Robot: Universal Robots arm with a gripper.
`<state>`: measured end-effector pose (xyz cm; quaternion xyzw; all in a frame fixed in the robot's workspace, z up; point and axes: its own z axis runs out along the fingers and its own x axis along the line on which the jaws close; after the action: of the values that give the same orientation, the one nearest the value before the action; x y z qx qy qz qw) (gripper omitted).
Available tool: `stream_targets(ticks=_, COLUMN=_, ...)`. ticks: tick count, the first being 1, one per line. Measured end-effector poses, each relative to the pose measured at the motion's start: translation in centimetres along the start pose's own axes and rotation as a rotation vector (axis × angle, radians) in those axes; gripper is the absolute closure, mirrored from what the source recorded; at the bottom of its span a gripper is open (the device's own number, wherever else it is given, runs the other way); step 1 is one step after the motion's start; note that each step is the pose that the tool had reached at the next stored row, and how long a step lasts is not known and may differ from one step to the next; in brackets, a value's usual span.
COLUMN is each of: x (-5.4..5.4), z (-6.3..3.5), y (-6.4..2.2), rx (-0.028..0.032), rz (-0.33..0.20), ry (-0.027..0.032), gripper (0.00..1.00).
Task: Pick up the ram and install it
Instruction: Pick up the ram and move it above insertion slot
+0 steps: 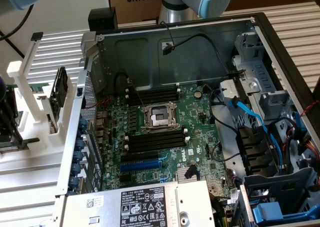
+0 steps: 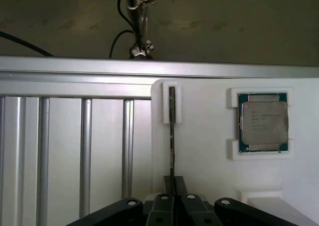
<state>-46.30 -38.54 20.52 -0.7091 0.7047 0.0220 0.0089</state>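
Clamping ram (image 2: 172, 131) in white holder (image 2: 204, 151), end effector (image 2: 174, 180) nrly fully closed.

circuit board (image 1: 165, 132) green | slots (image 1: 152, 142) black, one slot (image 1: 140, 165) blue | cables (image 1: 248, 113) blue | holder (image 2: 209, 151) white | chip (image 2: 262, 122) silver, green rim | memory stick (image 2: 172, 131) dark, edge-on | gripper (image 2: 174, 178) black | rails (image 2: 84, 146) silver, ribbed | box (image 1: 135, 9) tan, black print

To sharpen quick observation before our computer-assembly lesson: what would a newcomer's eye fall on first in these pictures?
The open computer case with its green motherboard dominates the exterior view. In the wrist view, the gripper is closed on the ram, which stands edge-on in a white holder beside a square silver processor chip.
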Motion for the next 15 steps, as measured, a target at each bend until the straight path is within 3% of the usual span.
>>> stream_targets(ticks=6, x=-0.1, z=-1.48, y=0.04, rx=0.0002, rz=0.000, ry=-0.0001, gripper=0.88)
stream_targets(ticks=15, x=-0.2, z=-4.50, y=0.12, rx=0.0002, rz=0.001, ry=0.0001, gripper=0.88)
